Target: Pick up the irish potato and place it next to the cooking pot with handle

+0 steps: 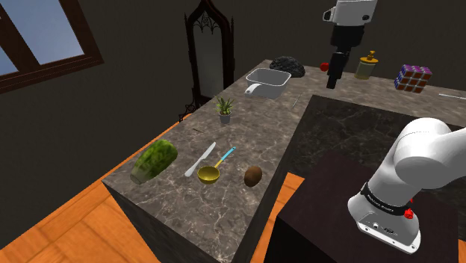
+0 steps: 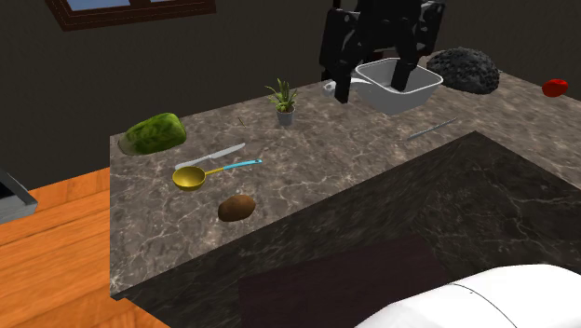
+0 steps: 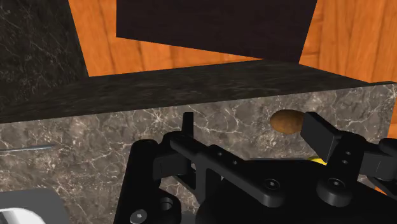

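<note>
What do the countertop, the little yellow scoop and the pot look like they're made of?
Countertop: polished stone, likely marble, going by the grey-brown veining. Scoop: bowl looks like shiny brass-coloured metal, given its glint; the blue handle may be plastic. Pot: drawn plain pale grey, matte, so its material is open.

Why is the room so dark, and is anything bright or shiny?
Shoulder view: the walls are dim, the white robot arm is the brightest patch, and the counter is evenly lit. Second exterior view: the gold ladle stands out brightly, while the potato looks dull brown. Wrist view: the orange floor glows brighter than the grey counter.
</note>
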Controlling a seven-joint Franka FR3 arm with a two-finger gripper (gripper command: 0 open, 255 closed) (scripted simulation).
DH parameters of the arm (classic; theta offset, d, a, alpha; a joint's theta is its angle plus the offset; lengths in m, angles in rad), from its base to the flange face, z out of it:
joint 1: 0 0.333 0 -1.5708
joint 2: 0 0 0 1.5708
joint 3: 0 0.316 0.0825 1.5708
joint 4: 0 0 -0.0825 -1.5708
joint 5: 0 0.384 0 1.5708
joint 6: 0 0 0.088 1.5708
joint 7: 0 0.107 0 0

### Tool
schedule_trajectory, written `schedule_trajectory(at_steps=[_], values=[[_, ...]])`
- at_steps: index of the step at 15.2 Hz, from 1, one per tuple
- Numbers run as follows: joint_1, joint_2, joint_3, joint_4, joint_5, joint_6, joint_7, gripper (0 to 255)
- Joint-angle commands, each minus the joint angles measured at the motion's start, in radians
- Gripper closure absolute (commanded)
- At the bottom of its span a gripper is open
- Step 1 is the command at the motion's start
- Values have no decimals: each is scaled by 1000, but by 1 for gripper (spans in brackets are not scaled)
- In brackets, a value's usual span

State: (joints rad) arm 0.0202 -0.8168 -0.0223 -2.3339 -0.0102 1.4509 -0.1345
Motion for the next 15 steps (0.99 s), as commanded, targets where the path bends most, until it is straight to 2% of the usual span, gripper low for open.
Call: schedule_trajectory(at_steps=[1,8,15], values=[[0,0,0,0,0,0,0,0],[101,71,-1,-159,2,270,-173,0],[204,201,5,-269,13,549,-344,0]])
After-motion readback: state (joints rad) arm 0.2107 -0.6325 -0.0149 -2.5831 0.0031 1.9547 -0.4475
